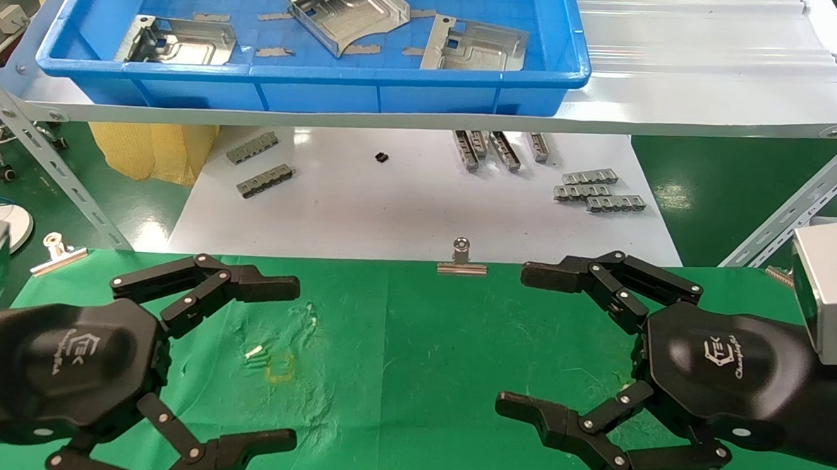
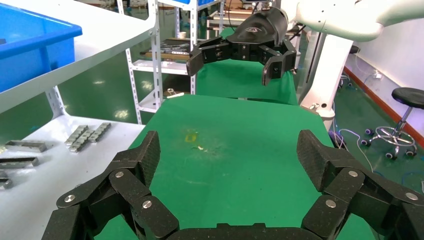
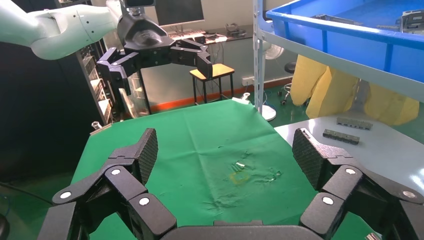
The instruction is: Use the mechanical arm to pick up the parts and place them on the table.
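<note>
Black jointed fingers [image 2: 135, 165] of your left gripper [image 1: 272, 359] fill the foreground, spread wide and holding nothing, poised over the green-clothed table [image 1: 413, 348] near its small yellow mark [image 1: 280, 367]. Your right gripper [image 1: 534, 342] mirrors it on the other side, likewise released and empty.

By the look of things, the task has not begun: all three stamped sheet-metal parts lie in the blue tray [image 1: 312, 71] on the raised shelf, well apart from either hand. One part [image 1: 180, 41] sits at the tray's left, one [image 1: 347, 9] in the middle, tilted, and one [image 1: 472, 47] toward the right. No such plate rests on the cloth, so each of the three is left for you to lift and set down.

Ridged grey bars [image 1: 597, 188] lie on the white board [image 1: 420, 207] beneath the shelf, and a binder clip [image 1: 462, 260] grips the cloth's far edge.

The head view crops the tray's far side, and thin strips among the parts are hard to make out. Both wrist views show little of the tray's contents.
</note>
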Robot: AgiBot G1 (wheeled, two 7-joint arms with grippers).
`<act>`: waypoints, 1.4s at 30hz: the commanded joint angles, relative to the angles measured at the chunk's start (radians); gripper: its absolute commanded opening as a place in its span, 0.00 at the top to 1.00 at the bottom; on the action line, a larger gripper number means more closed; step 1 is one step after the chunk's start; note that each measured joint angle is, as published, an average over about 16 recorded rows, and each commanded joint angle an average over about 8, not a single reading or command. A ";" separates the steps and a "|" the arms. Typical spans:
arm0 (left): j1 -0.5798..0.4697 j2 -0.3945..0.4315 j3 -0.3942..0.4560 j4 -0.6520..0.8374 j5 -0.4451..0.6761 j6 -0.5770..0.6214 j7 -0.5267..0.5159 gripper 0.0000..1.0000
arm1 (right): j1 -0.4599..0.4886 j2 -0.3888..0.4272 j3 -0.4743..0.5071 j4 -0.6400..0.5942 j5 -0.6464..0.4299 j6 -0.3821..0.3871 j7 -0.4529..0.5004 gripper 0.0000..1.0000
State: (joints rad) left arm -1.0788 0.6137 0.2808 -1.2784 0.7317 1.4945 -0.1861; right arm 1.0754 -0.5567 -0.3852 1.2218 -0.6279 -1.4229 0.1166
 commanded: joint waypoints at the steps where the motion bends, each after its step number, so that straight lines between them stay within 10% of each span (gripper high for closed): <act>1: 0.000 0.000 0.000 0.000 0.000 0.000 0.000 0.00 | 0.000 0.000 0.000 0.000 0.000 0.000 0.000 0.51; 7: 0.000 0.000 0.000 0.000 0.000 0.000 0.000 0.00 | 0.000 0.000 0.000 0.000 0.000 0.000 0.000 1.00; 42: 0.000 0.000 0.000 0.000 0.000 0.000 0.000 0.00 | 0.000 0.000 0.000 0.000 0.000 0.000 0.000 1.00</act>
State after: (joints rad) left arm -1.0788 0.6137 0.2808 -1.2784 0.7317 1.4945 -0.1861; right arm 1.0754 -0.5567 -0.3852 1.2218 -0.6279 -1.4229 0.1166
